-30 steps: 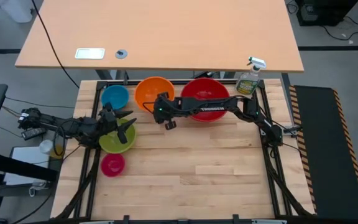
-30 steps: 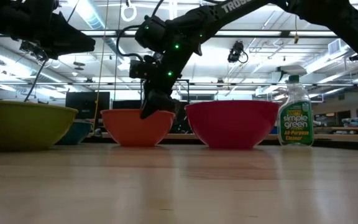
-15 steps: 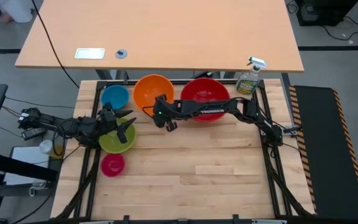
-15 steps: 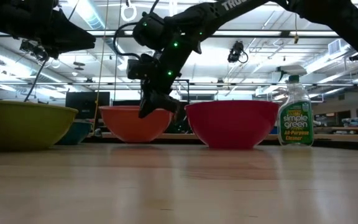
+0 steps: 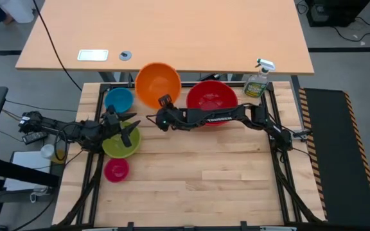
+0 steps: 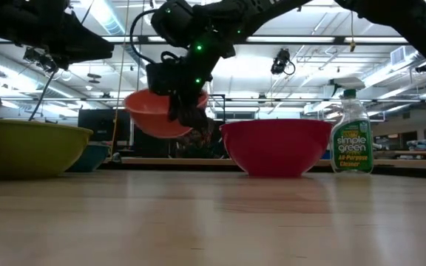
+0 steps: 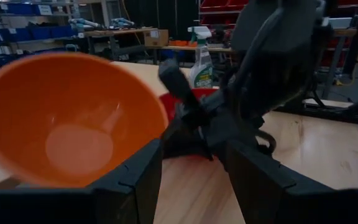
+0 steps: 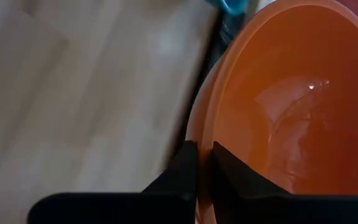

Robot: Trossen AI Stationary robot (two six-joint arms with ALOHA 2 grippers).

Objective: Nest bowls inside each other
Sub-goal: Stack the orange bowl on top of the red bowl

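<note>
High view and low view together show the orange bowl point(image 5: 157, 83) lifted clear of the worktop point(image 5: 223, 173) and tilted, its rim pinched by the right pincer point(image 5: 164, 106), whose fingers are closed tight on the thin wall, as is seen in the right wrist view. The bowl seems to be light, stiff and glossy plastic, so it can probably be carried by one edge, but the smooth rim may slip or swing in such a narrow grip; the rim is likely the only place where it can be taken. The red bowl point(image 5: 211, 101) stands just beside it and is seen empty, as are the blue bowl point(image 5: 119, 99), the yellow-green bowl point(image 5: 118, 145) and the small pink bowl point(image 5: 116, 170). No bowl is nested yet. The left pincer point(image 5: 128, 131) hovers over the yellow-green bowl with its fingers spread and nothing held.
</note>
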